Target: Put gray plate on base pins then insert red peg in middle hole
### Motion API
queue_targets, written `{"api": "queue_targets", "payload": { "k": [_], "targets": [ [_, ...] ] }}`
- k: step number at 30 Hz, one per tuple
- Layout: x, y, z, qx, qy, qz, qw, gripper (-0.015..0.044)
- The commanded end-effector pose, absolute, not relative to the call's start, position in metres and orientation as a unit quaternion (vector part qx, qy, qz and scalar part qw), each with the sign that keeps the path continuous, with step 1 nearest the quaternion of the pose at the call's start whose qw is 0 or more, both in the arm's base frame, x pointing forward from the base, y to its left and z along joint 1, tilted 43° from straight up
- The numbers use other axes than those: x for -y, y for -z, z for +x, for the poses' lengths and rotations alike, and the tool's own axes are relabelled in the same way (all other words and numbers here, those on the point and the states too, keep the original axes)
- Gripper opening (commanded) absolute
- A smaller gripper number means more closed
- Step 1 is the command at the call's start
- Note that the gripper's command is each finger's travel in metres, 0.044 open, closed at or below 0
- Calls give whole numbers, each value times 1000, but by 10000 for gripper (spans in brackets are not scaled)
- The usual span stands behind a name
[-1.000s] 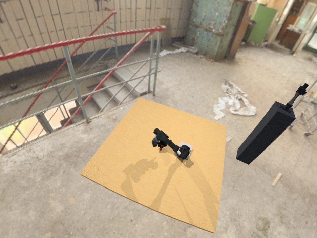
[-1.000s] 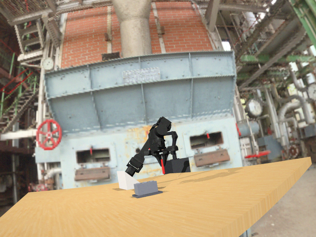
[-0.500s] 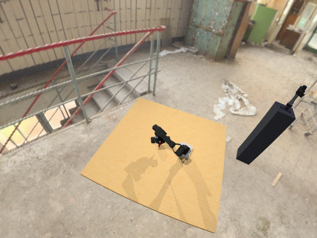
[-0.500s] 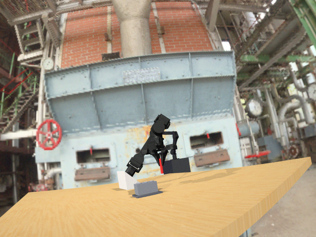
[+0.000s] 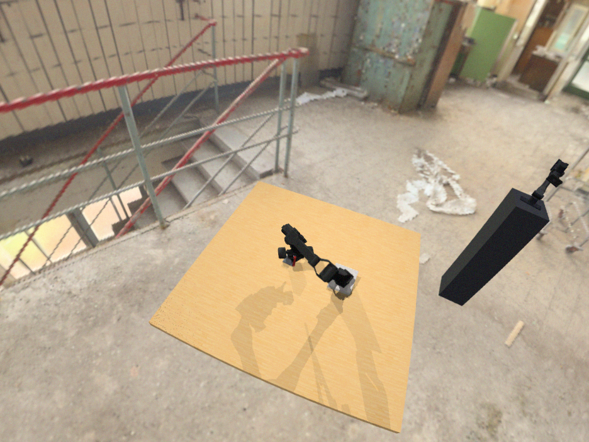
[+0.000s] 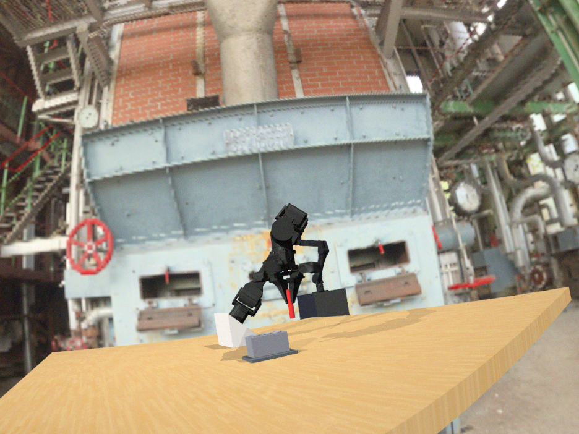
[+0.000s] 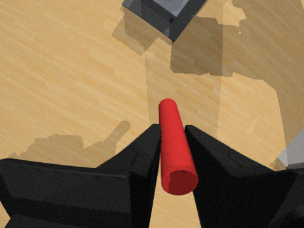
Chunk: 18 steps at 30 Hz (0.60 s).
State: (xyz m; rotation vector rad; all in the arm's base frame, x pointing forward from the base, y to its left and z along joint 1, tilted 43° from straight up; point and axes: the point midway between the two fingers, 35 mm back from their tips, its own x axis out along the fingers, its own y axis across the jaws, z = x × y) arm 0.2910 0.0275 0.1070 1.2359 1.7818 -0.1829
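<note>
The red peg (image 5: 294, 260) (image 6: 291, 308) (image 7: 176, 143) is held upright, slightly tilted in the exterior view, by my gripper (image 6: 290, 300) (image 7: 172, 131), which is shut on it. The peg's lower end sticks out below the fingertips and hangs above the table. The gray plate (image 6: 267, 344) (image 7: 174, 4) sits flat on the dark gray base (image 6: 272, 358) (image 7: 150, 22). Only a near corner of both shows at the top of the wrist view, ahead of the peg. The plate's holes are not clear, and its pins are hidden. In the top view the arm covers most of this area.
The wooden table (image 5: 228, 304) (image 6: 187, 387) (image 7: 65, 65) carries a white wedge-shaped block (image 6: 229, 331) at the arm's foot, beside the base. A tall black pedestal (image 5: 492, 247) (image 6: 331, 303) with a black jointed arm on top stands beyond the table. Arm shadows cross the table.
</note>
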Motion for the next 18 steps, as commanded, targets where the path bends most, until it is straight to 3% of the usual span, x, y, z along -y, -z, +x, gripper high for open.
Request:
{"api": "queue_targets", "payload": {
  "k": [1,18],
  "targets": [
    [-22,-100,298,-728,74,500,464,0],
    [8,-69,329,-728,73,500,463,0]
  ]
}}
